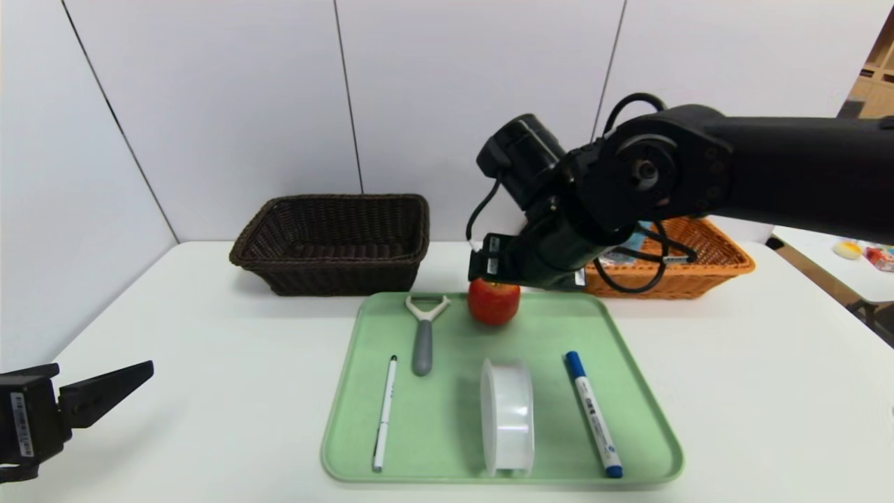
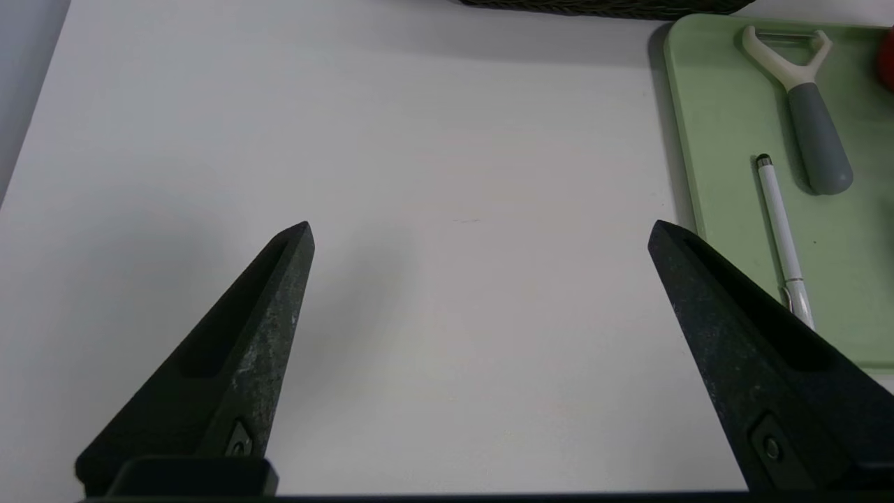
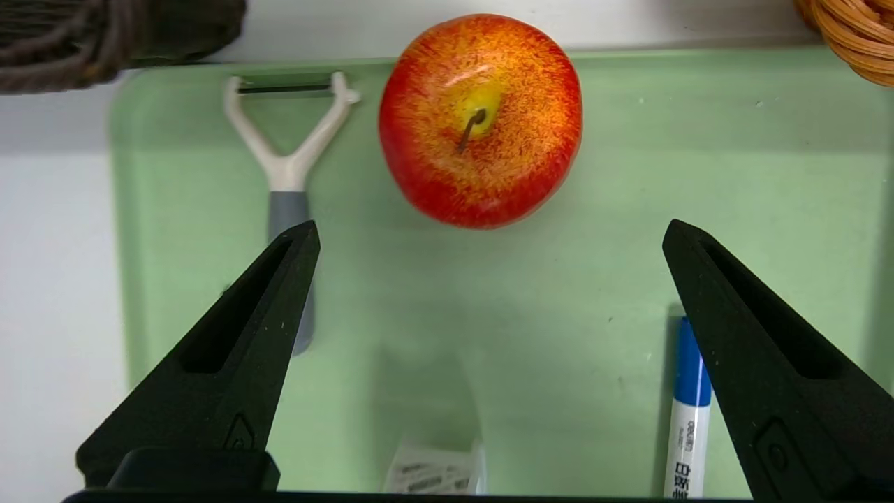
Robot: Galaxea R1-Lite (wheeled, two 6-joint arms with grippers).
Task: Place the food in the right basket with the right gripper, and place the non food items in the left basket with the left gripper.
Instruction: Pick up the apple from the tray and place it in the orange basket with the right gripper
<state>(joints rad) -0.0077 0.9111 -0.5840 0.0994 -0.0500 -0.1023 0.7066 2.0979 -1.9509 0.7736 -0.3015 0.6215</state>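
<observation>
White panel walls stand behind the white table (image 1: 209, 363) that I work at. On the table I count two baskets: the left basket (image 1: 334, 241), dark brown, and the right basket (image 1: 705, 269), orange-tan, both at the far side and well apart. Between them and nearer to me lies one green tray (image 1: 628, 328).

On the tray I count five things: one apple (image 1: 494, 301), one peeler (image 1: 423, 335), one pen (image 1: 385, 412), one tape roll (image 1: 507, 417) and one marker (image 1: 592, 413). Something with a light-blue label shows inside the right basket, but the arm hides most of it and I cannot tell what it is.

The apple sits at the far edge of the tray, stem up. The peeler lies just beside it, with its long axis running from me to the far side, blade end far and grey handle near. The pen and the marker also lie lengthwise away from me; the blue cap of the marker points to the far side. The tape roll stands on its edge between them.

The right gripper (image 3: 489, 237) hangs just above the apple with its fingers wide apart, not touching it. The left gripper (image 2: 482, 234) is parked low over bare table, left of the tray, fingers also wide apart and holding nothing.
</observation>
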